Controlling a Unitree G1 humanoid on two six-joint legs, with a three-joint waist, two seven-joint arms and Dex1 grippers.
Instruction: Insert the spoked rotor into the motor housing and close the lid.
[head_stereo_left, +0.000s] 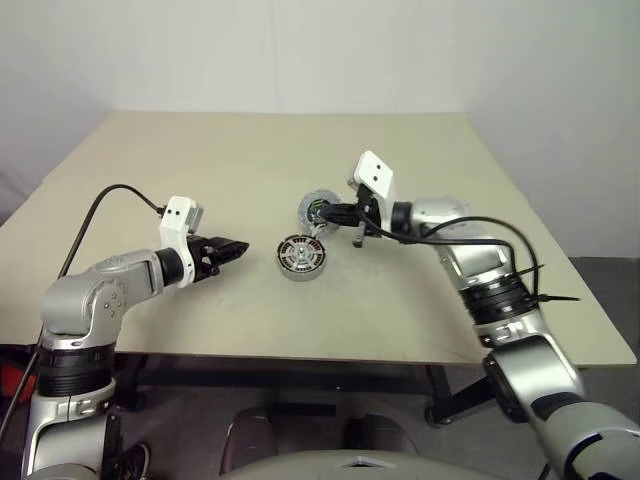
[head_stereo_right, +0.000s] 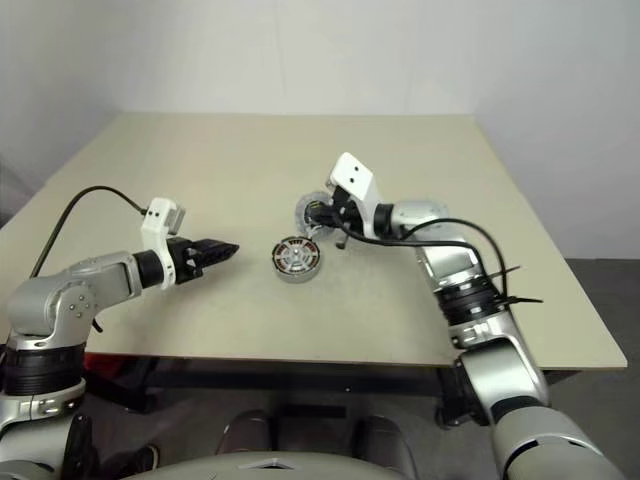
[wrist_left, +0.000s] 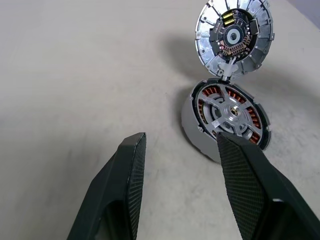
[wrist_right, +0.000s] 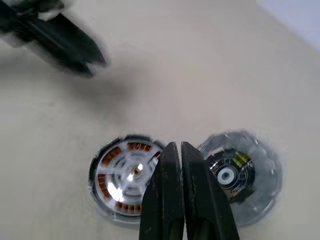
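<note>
Head views: housing (head_stereo_left: 301, 256) sits mid-table, lid (head_stereo_left: 318, 210) just behind it, tilted; left gripper (head_stereo_left: 232, 250) hangs left of housing, right gripper (head_stereo_left: 335, 214) by the lid. Left wrist: fingers (wrist_left: 245, 185) apart, empty; rotor (wrist_left: 231, 113) seated in housing. Right wrist: fingers (wrist_right: 172, 190) pressed together, empty, above both parts.

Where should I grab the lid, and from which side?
Probably best to pinch the rim of the lid on the edge away from the housing, coming from the robot's right. It is a thin disc, and the housing crowds its near edge.
</note>
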